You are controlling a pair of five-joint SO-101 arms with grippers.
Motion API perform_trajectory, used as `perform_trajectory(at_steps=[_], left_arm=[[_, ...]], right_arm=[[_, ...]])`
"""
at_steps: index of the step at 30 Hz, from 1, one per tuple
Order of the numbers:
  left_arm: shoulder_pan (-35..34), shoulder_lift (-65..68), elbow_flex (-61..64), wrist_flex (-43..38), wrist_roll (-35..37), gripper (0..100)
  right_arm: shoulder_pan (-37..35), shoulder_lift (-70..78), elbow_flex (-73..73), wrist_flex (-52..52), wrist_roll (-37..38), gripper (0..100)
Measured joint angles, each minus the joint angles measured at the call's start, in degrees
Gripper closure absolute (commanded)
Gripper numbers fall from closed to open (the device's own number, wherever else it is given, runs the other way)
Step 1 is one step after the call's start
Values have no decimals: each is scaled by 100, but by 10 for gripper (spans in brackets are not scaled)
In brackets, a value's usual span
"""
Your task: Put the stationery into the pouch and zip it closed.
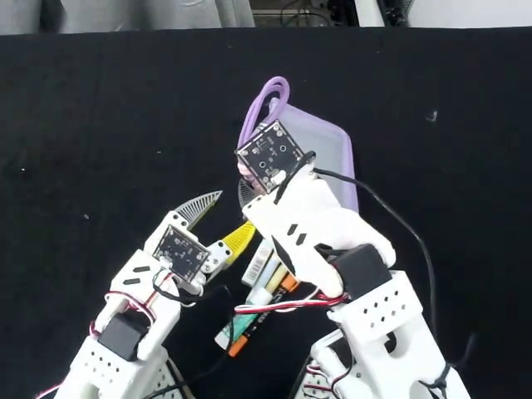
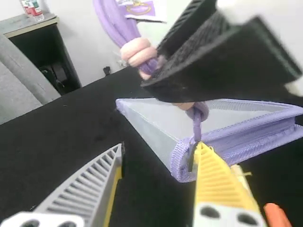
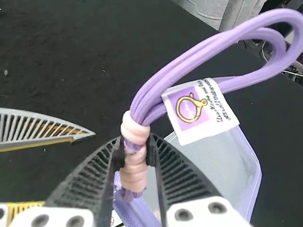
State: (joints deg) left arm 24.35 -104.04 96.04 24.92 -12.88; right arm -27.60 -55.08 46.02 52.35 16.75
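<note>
Pouch [image 1: 337, 145], purple mesh, on black tabletop [image 1: 100, 125] beside loose stationery [image 1: 259, 270] in high view; in left wrist view, left tool [image 2: 160, 150] spread near zipper pull [image 2: 191, 158]; in right wrist view, right tool [image 3: 136, 142] pinching pouch's pink-wrapped loop [image 3: 213, 52].

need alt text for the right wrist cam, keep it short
The right tool is shut on the pink sleeve that bunches the purple cord loop of a lilac mesh pouch, whose white tag sits on the cord. A grey finger of the left tool lies off to one side over the black table.
</note>
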Motion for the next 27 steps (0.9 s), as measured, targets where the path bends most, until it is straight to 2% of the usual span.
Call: perform_trajectory(at_steps=[6, 13, 16, 19, 27], left_arm=[[-211, 0, 0, 44, -35, 758], [-211, 0, 0, 554, -18, 758], [-211, 185, -237, 862, 290, 758], [-220, 774, -527, 765, 396, 758], [-220, 3569, -1442, -466, 448, 758]], right_arm=[[0, 0, 0, 0, 0, 988], [0, 0, 0, 0, 0, 988], [0, 0, 0, 0, 0, 988], [0, 0, 0, 0, 0, 988], [0, 0, 0, 0, 9, 988]])
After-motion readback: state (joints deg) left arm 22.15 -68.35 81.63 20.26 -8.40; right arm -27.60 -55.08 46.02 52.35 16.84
